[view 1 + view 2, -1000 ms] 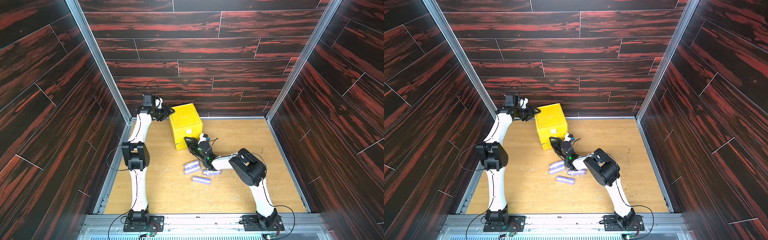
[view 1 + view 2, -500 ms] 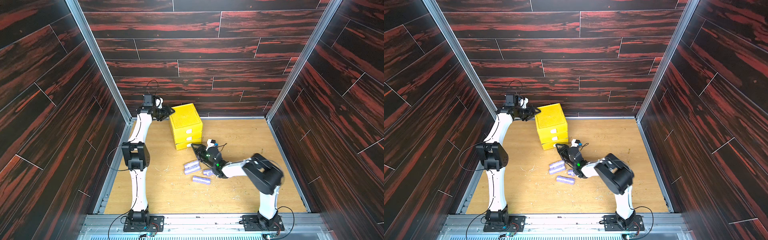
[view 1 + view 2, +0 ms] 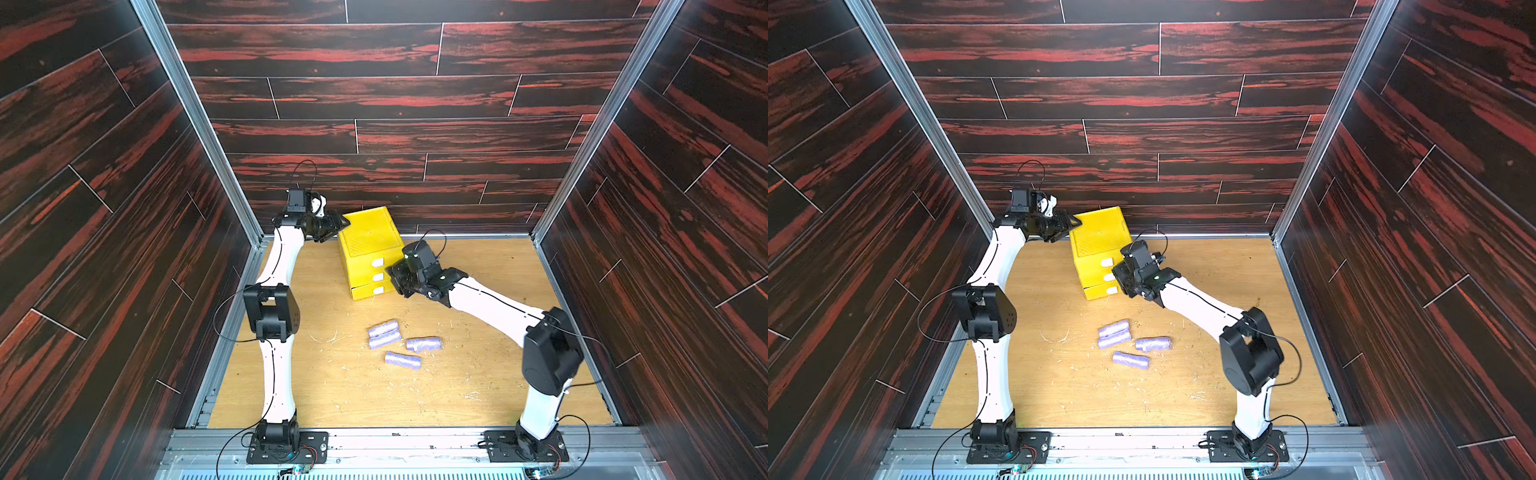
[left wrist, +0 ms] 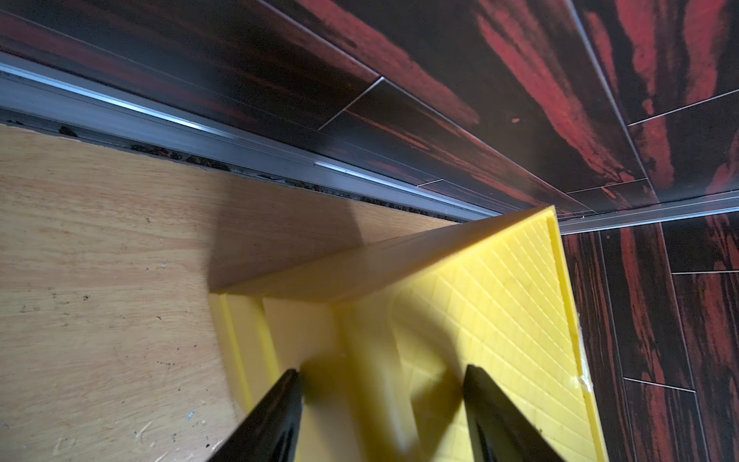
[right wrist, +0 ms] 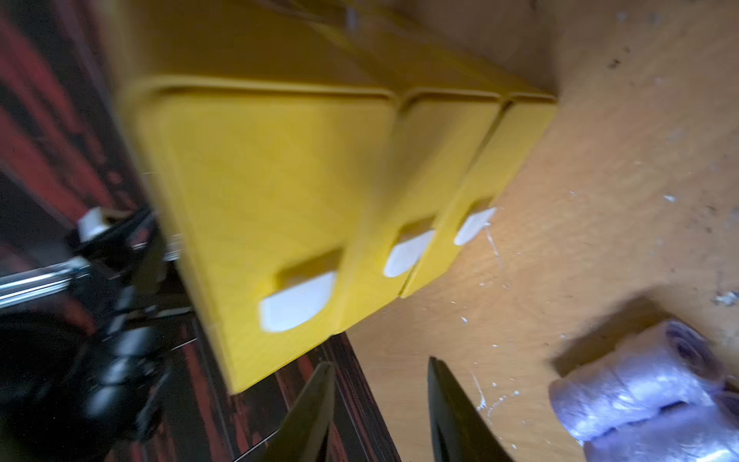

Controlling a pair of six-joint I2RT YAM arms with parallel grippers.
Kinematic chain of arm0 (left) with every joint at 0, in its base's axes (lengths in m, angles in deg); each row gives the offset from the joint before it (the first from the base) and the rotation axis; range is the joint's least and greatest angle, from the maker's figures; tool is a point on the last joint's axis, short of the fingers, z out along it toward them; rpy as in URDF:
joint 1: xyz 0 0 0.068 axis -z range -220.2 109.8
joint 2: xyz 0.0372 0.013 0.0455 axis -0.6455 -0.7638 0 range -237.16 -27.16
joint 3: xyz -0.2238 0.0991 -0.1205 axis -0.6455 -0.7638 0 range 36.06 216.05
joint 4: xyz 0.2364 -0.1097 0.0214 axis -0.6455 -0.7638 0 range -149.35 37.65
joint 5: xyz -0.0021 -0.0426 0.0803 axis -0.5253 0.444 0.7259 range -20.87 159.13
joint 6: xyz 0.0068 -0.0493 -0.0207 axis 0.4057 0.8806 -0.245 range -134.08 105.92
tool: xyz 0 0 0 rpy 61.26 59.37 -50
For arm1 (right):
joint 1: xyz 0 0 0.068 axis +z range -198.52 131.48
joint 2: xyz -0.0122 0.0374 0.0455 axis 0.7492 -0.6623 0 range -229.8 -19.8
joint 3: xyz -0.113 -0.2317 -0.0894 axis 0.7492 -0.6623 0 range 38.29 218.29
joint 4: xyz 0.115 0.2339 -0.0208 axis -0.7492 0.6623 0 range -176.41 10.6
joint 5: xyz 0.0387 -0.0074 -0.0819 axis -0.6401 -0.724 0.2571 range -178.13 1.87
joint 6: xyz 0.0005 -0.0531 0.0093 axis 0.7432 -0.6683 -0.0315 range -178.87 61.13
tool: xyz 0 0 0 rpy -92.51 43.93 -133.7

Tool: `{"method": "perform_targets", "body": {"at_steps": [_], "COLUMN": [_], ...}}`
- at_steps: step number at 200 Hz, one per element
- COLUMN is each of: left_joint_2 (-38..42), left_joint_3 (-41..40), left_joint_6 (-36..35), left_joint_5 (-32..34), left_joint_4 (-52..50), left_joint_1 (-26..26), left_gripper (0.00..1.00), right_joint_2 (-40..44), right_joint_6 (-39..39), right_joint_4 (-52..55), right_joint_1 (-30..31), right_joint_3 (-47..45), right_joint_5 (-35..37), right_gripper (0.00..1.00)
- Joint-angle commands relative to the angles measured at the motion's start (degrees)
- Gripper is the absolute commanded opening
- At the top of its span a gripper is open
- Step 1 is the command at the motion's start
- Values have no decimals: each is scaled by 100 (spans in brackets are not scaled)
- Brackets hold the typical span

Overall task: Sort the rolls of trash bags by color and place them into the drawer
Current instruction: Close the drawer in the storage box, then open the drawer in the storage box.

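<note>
Right claw has climbed from low at the foot of the chest to the height of the white tabs. Its elbow has swung outward. Left arm unchanged.

Nearest: four lavender rolls of trash bags lie loose on the worktop, two touching side by side, two just beside them. No pink or green roll shows in any view; judged already stowed.

Middle: right claw sits just in front of the drawer, jaws slightly parted and empty.

Far: left claw rests at the chest's rear upper corner, jaws spread. All three drawers look pushed in.

Step in hand (judgement): opening a drawer for the lavender set, with the left arm bracing the chest.

Next move calls for lining the narrow jaws on one thin tab and pulling straight along the slide. The brace must keep the light chest from sliding. Which drawer is free cannot be told.

View differences:
- Both top views show all four rolls and both arm poses, but hide the jaw gaps.
- Right wrist view, motion-blurred, shows the parted right claw with nothing between the jaws. It also shows the recess behind each tab and only two rolls.
- Left wrist view shows the left claw straddling the chest's corner edge, fingertips against the chest on both sides. No tabs or rolls appear there.
</note>
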Motion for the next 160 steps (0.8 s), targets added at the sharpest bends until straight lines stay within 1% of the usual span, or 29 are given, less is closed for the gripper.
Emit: {"method": "perform_targets", "body": {"at_steps": [1, 4, 13, 74, 109, 160], "left_joint_2": [115, 108, 102, 61, 41, 39], "left_joint_3": [-200, -202, -199, -211, -213, -215], "left_joint_6": [-122, -113, -97, -62, -33, -18], "left_joint_5": [-202, -202, -219, -285, -331, -359], "left_joint_4": [-680, -675, -669, -639, -616, -600], "left_joint_1": [248, 248, 248, 256, 256, 256], "left_gripper": [67, 67, 67, 67, 67, 67], "right_joint_2": [-381, -408, -473, -796, -954, -1161], "right_joint_6": [436, 635, 803, 1389, 1592, 1714], "right_joint_4": [282, 214, 31, -629, -950, -1014], "right_joint_1": [-3, 1, 1, 1, 10, 9], "right_joint_3": [-161, -182, -227, -309, -312, -186], "right_joint_5": [-591, -600, -624, -471, -361, -217], "right_gripper": [42, 42, 42, 44, 46, 46]}}
